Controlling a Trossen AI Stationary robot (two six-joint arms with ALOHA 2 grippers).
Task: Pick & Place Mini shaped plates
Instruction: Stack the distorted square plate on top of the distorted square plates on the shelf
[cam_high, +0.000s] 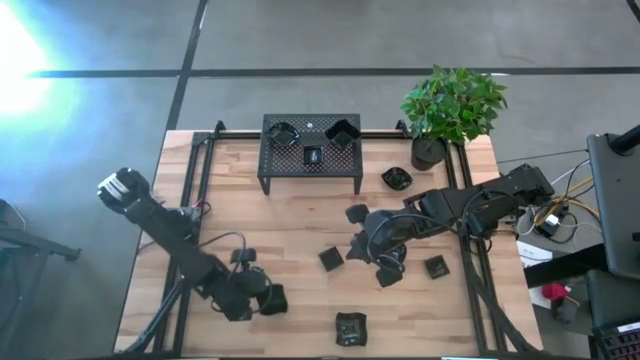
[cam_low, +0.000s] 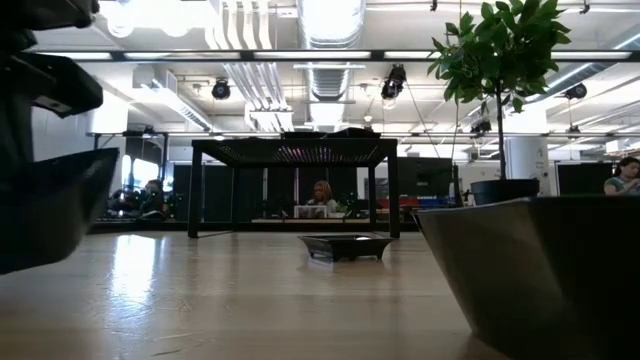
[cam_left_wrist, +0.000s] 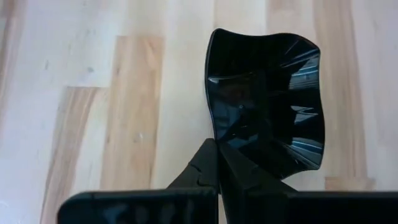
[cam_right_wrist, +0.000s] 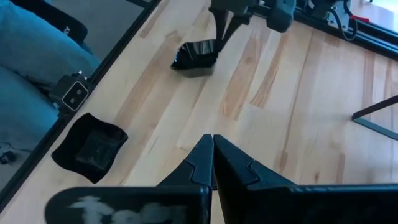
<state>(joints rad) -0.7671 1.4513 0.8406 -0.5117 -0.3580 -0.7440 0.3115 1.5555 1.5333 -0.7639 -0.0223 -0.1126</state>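
My left gripper (cam_high: 262, 300) is near the table's front left, shut on a black wavy-rimmed mini plate (cam_left_wrist: 267, 106), which also shows in the right wrist view as the plate (cam_right_wrist: 196, 55) under my left gripper (cam_right_wrist: 219, 34). My right gripper (cam_right_wrist: 213, 140) hovers shut over the table's middle right (cam_high: 385, 268) with nothing in it. Other mini plates lie flat on the wood (cam_high: 331, 258) (cam_high: 357, 213) (cam_high: 436, 267) (cam_high: 351, 328) (cam_high: 397, 178). Three more rest on the perforated rack (cam_high: 311, 150). My left gripper pinches the plate's rim (cam_left_wrist: 214, 138) at one side between its two fingers (cam_left_wrist: 205, 165). The fingers slant down onto it from above. The plate reaches out past the fingertips, tilted, its hollow facing the wrist camera; whether its far edge touches the wood I cannot tell.
A potted plant (cam_high: 450, 110) stands at the far right corner. Black rails (cam_high: 200, 170) run along the table's left and right sides. Bare wood lies between the left gripper and the rack. In the low view one plate (cam_low: 345, 247) sits mid-table before the rack (cam_low: 295, 150).
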